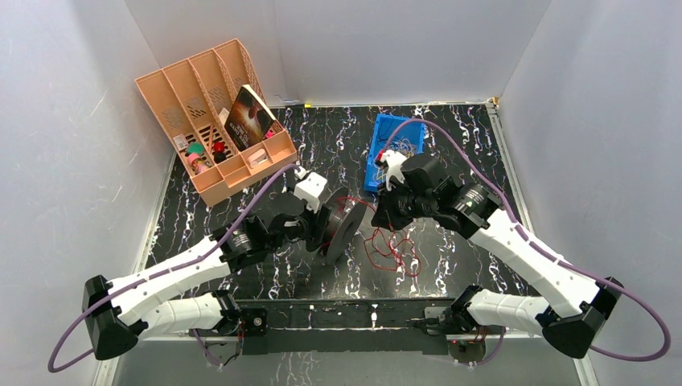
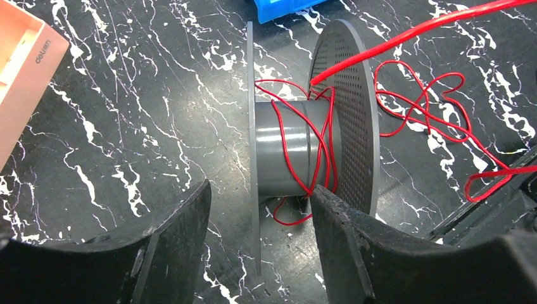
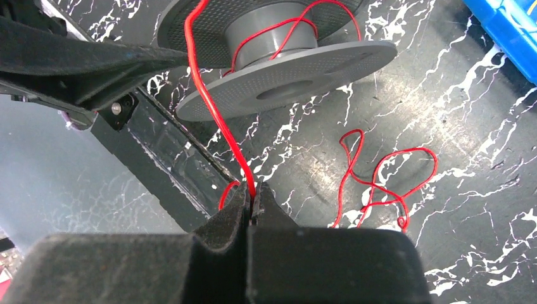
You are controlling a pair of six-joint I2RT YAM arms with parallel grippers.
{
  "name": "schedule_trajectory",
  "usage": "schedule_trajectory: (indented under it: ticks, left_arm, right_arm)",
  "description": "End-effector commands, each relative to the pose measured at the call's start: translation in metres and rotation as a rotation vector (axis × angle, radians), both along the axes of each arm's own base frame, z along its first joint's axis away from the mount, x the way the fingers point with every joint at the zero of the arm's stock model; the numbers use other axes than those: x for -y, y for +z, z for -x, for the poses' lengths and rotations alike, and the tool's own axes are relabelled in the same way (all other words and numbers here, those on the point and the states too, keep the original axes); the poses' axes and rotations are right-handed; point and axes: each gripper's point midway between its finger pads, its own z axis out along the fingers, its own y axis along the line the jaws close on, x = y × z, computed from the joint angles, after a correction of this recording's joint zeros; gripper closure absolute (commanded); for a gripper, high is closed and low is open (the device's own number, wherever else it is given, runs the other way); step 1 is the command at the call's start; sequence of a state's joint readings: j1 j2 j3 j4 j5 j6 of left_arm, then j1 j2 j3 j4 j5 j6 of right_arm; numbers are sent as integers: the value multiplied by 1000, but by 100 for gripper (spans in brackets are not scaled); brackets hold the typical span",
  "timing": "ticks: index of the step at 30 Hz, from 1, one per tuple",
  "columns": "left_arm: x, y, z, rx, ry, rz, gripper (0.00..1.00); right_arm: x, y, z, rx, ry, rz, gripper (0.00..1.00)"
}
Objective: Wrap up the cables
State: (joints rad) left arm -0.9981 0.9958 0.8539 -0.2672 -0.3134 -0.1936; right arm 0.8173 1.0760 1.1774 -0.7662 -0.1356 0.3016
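A: Red cables (image 2: 405, 43), location?
B: A few turns on the grey spool (image 2: 269, 152); the remainder lies loose on the marbled table (image 2: 126, 126) beside it.
A: State, right gripper (image 3: 252, 193)?
B: Clamped on one strand.
A: State, left gripper (image 2: 259, 190)?
B: Fingers apart, straddling the spool's thin flange.

Left arm (image 1: 185, 269) and right arm (image 1: 523, 249) stretch forward from their bases, elbows bent, wrists turned inward to face each other. The left gripper (image 2: 259, 190) holds its jaws well apart, while the right gripper (image 3: 252, 193) has its jaws pressed tightly together.
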Motion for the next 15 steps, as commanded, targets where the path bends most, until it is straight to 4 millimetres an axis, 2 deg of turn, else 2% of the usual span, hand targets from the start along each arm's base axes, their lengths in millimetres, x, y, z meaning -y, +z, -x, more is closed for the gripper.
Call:
schedule_trajectory:
  ticks: [1, 7, 15]
  left_arm:
    - [8, -2, -8, 11, -1, -33, 42]
    - [16, -14, -24, 29, 30, -84, 45]
    - [19, -15, -31, 40, 44, -97, 72]
  right_arm:
    - [-6, 24, -5, 13, 16, -27, 100]
    - [-3, 22, -8, 8, 2, -23, 100]
    - [8, 16, -10, 17, -26, -5, 100]
